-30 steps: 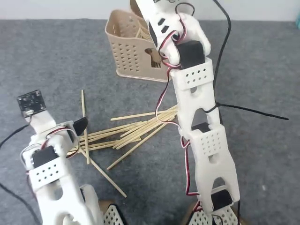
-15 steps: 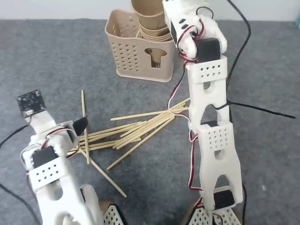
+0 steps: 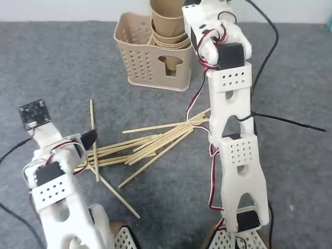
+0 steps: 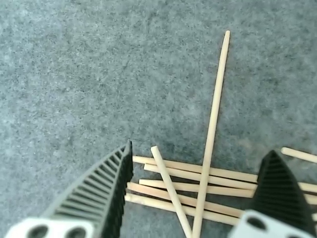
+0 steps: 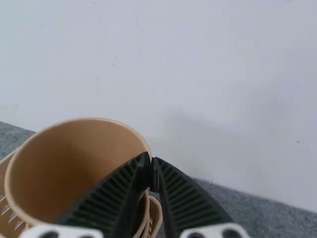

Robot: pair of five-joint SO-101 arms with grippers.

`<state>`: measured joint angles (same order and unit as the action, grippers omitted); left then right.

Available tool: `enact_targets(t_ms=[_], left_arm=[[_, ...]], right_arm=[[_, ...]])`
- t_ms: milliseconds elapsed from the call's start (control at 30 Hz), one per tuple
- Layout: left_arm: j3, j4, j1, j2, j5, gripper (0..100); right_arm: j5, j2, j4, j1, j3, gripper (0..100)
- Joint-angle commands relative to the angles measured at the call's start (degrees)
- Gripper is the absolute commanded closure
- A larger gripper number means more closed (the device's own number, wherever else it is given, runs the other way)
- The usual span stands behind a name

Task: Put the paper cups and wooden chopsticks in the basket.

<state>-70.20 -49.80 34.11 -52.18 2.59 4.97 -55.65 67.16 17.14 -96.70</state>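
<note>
Surface: grey felt table [image 3: 62, 67] | upper centre: basket [image 3: 145, 62] standing | centre-left: wooden chopsticks [image 3: 150, 140] scattered | right: black tie end sticking out from right arm

R arm [image 3: 228, 119] swung right, uncovering paper cups [image 3: 167, 22] in basket [image 3: 148, 62].

Cups [image 3: 168, 23] in basket [image 3: 148, 62], chopsticks [image 3: 150, 142] before it.
</note>
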Motion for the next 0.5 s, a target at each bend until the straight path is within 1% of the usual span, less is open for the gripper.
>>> enact_targets(t_ms=[0,133,233,467], left_arm=[[0.4,1.1,-0.3,0.1,-0.7,62],[0.4,1.1,-0.3,0.1,-0.7,62],[0.4,1.1,-0.4,0.1,-0.7,62],[0.4,1.1,-0.4,0.1,-0.7,62]], right_arm=[[-0.8,5.1,-3.6,0.8,0.3,99.0],[-0.8,9.6,-8.9,2.2,0.4,98.8],[-0.8,9.7,-11.5,3.1,0.4,98.7],[-1.2,9.5,-12.1,4.2,0.6,98.9]])
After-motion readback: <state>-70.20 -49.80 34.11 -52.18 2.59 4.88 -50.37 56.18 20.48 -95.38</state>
